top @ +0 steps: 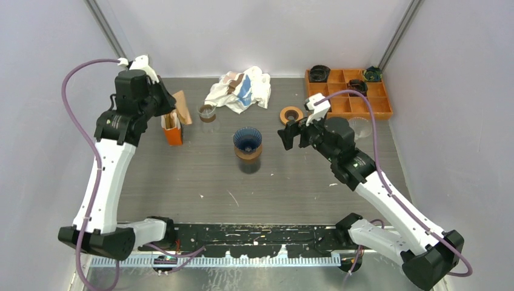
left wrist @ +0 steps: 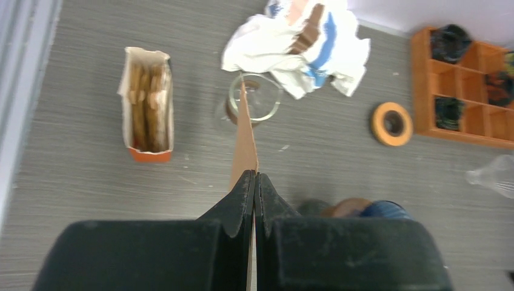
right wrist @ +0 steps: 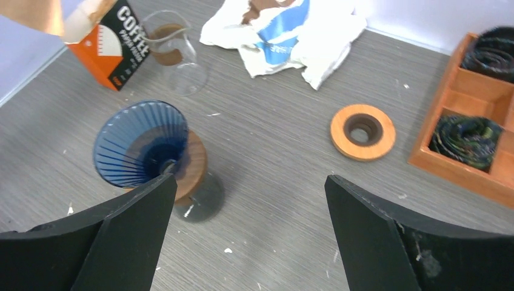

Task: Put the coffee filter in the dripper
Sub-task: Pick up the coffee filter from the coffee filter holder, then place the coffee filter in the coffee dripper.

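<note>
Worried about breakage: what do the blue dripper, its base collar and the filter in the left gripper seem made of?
The dripper: translucent blue, ribbed, glossy; glass or clear plastic, hard to tell. Its base collar: matte warm brown, probably wood. The filter: thin, flat, matte tan sheet, likely unbleached paper, pinched in the left gripper.

The flat brown paper filter (left wrist: pixel 244 145) looks matt, the ribbed blue translucent plastic dripper (right wrist: pixel 136 142) at centre left glossy on its smooth wooden collar (right wrist: pixel 197 163), the grey tabletop (right wrist: pixel 273 182) finely brushed.
</note>
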